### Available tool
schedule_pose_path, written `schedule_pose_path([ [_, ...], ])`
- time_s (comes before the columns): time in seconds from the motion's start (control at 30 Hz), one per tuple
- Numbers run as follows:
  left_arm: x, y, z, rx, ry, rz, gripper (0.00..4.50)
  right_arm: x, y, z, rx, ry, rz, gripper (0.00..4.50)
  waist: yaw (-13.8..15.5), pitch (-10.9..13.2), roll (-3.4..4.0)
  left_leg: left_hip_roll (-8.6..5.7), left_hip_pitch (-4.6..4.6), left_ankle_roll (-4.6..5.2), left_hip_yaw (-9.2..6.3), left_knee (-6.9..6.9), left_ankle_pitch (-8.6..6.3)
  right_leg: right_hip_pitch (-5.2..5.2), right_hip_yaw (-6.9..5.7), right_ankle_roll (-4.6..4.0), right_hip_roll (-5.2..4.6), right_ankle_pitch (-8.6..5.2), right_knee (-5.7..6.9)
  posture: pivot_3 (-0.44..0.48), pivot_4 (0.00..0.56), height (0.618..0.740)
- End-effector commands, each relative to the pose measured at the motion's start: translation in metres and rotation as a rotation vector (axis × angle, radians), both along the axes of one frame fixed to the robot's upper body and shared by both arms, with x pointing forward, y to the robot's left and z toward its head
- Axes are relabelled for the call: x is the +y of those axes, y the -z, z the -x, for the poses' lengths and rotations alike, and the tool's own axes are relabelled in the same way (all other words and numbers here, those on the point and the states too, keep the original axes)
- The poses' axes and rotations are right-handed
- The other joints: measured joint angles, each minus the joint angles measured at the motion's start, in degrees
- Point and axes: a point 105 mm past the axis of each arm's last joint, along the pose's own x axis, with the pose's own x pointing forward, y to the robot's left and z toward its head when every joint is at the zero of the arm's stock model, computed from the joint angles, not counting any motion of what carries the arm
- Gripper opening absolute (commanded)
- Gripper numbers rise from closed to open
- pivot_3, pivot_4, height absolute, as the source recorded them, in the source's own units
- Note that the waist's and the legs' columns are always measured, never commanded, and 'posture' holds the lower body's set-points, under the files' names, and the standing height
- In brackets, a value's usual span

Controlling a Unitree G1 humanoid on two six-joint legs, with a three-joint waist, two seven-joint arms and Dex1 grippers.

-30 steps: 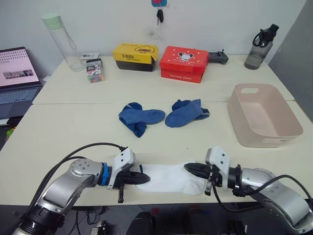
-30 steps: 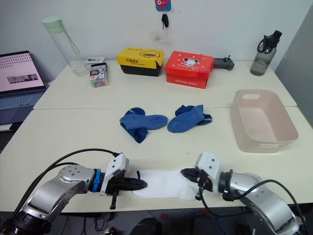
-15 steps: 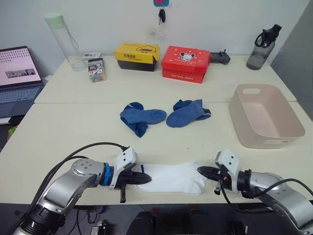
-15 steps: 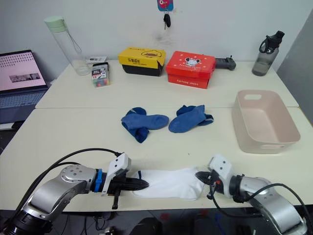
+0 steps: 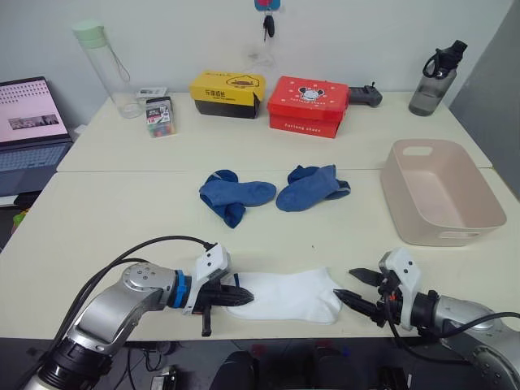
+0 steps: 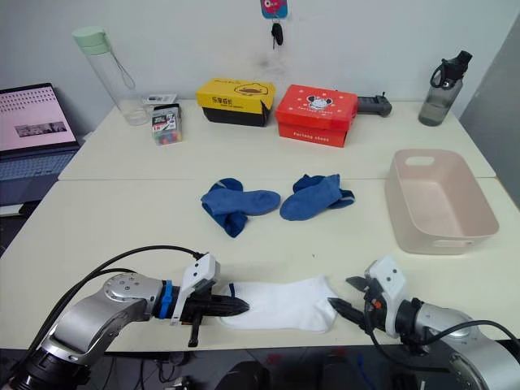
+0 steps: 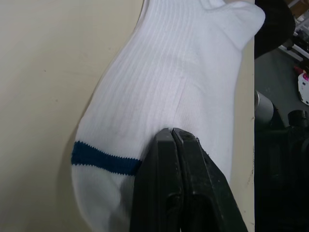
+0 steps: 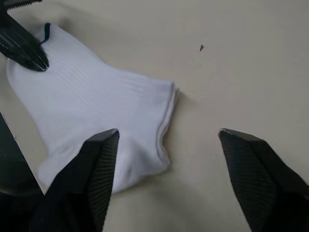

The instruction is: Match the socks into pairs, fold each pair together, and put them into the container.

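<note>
Left eye view shows the white socks [image 5: 286,296] lying stacked at the near edge of the bench [image 5: 114,219], the left end effector [image 5: 236,299] clamped shut on the end with the blue stripe. The right end effector [image 5: 364,288] hovers just off the opposite end, jaws spread wide and holding nothing. Two clumps of blue socks [image 5: 231,195] lie mid-bench, well apart from the white ones, and the container [image 5: 439,199] sits empty at the robot's right. My worry is the fold: if the right end effector bites only the top layer, the two socks may slide apart, and because they lie so close to the bench edge, a careless drag could pull them off it.
</note>
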Motion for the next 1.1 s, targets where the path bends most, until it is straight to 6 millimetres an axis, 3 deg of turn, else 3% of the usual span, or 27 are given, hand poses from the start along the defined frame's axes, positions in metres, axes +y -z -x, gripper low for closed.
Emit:
schedule_pose_path([
  [0.03,-0.002,0.002,0.002,0.01,0.007,-0.009,0.0,0.007,0.006,0.004,-0.012,-0.017,0.022,3.46,-0.05,0.0,0.0,0.0,0.0,0.01,-0.01,0.0,0.0,0.0,-0.01,0.0,0.0,0.0,0.01,0.0,0.15,0.74],
  [0.07,-0.002,0.002,0.002,0.009,0.007,-0.009,0.0,0.008,0.008,0.004,-0.009,-0.019,0.029,3.46,-0.05,0.0,0.0,0.0,0.0,0.01,-0.01,0.0,0.0,-0.01,-0.02,0.0,0.01,0.0,0.01,0.0,0.15,0.74],
  [0.17,-0.001,0.002,0.002,0.008,0.003,-0.004,0.0,0.013,0.013,0.006,-0.042,-0.058,0.086,2.84,-0.09,0.0,-0.01,0.0,-0.01,0.0,0.0,-0.01,0.0,-0.01,-0.01,0.0,0.01,0.0,0.0,0.0,0.15,0.74],
  [0.43,-0.003,-0.016,-0.007,-0.05,0.009,0.039,0.0,0.016,0.004,0.005,-0.112,-0.098,0.104,0.07,-0.09,0.01,-0.03,0.0,-0.02,-0.09,-0.01,0.0,0.05,-0.02,-0.02,0.0,0.02,0.0,0.01,0.0,0.15,0.74],
  [0.57,-0.006,-0.03,-0.014,-0.101,0.029,0.064,0.0,0.003,-0.009,-0.002,-0.117,-0.044,0.072,0.03,-0.03,0.02,-0.04,0.0,-0.04,-0.11,-0.02,0.02,0.07,-0.02,-0.02,0.0,0.02,0.0,0.01,0.0,0.15,0.74],
  [0.77,-0.015,-0.026,-0.02,-0.116,0.046,0.079,0.0,-0.025,-0.025,-0.009,-0.078,0.001,0.056,0.03,-0.05,0.02,-0.03,0.0,-0.05,-0.15,0.01,0.02,0.08,-0.01,-0.02,0.0,0.02,0.0,-0.02,0.0,0.15,0.74],
  [0.93,-0.022,-0.019,-0.02,-0.112,0.066,0.095,0.0,-0.014,-0.037,0.004,-0.046,-0.113,0.051,0.03,-0.03,0.03,-0.04,0.02,-0.05,-0.06,0.0,0.01,0.04,-0.01,-0.04,0.0,0.04,0.0,0.0,0.0,0.15,0.74],
  [1.1,-0.029,-0.006,-0.019,-0.115,0.085,0.081,0.0,0.014,-0.044,0.011,-0.026,-0.189,-0.022,0.03,-0.08,0.03,-0.04,0.02,-0.03,-0.05,0.01,0.05,0.04,0.01,-0.01,0.0,0.04,0.01,0.01,0.0,0.15,0.74],
])
